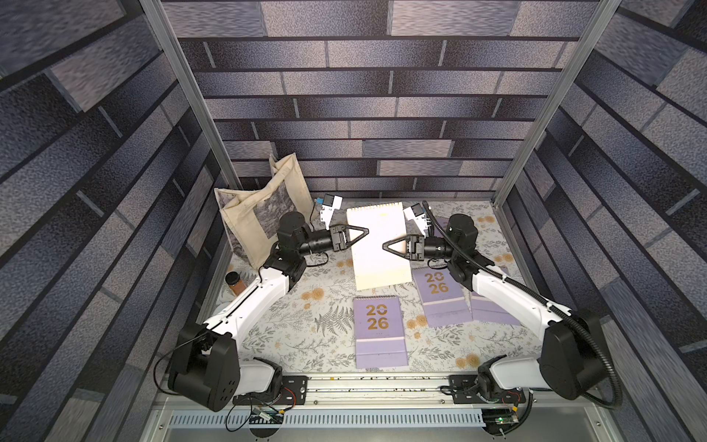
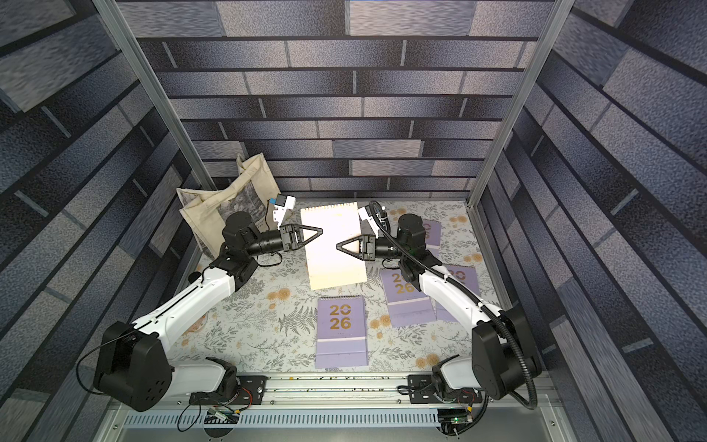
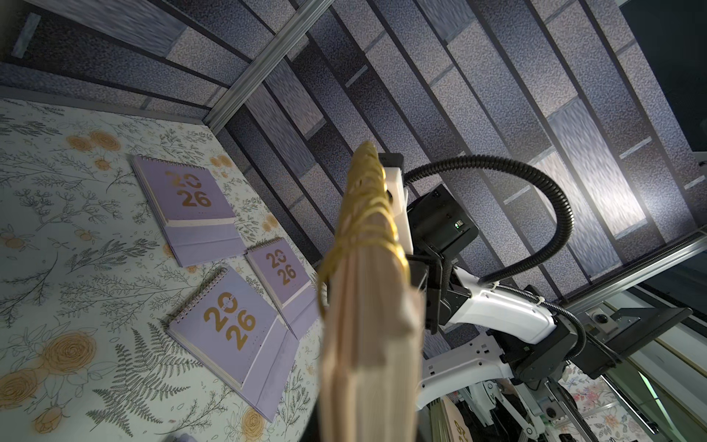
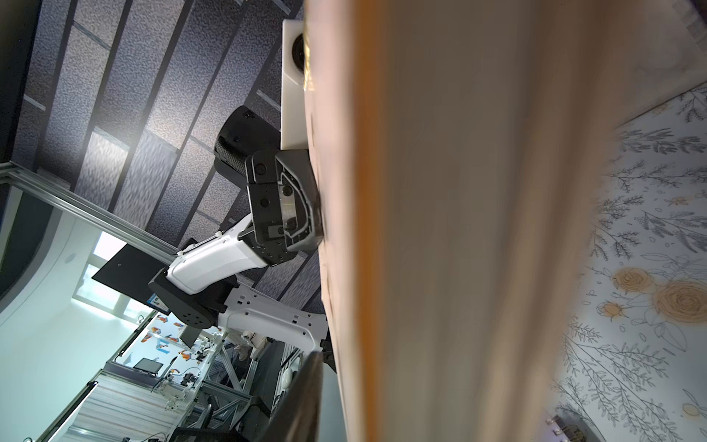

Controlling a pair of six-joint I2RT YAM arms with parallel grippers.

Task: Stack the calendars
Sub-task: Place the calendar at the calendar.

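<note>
Floral tabletop (image 1: pixel 306 344), front lavender calendar (image 1: pixel 380 333) flat, second lavender calendar (image 1: pixel 440 298) to its right, third lavender calendar (image 1: pixel 491 313) beside that, fourth lavender calendar (image 2: pixel 431 234) back right, cream tote bag (image 1: pixel 252 218) back left, brown jar (image 1: pixel 232 283) left edge

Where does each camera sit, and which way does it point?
Top views: overhead, looking down on the table; left arm and right arm show.
Left wrist: on the left arm, facing the pale calendar edge-on; right arm behind it.
Right wrist: on the right arm, close against that calendar; left arm beyond.
Shared: every view shows the calendar.
</note>
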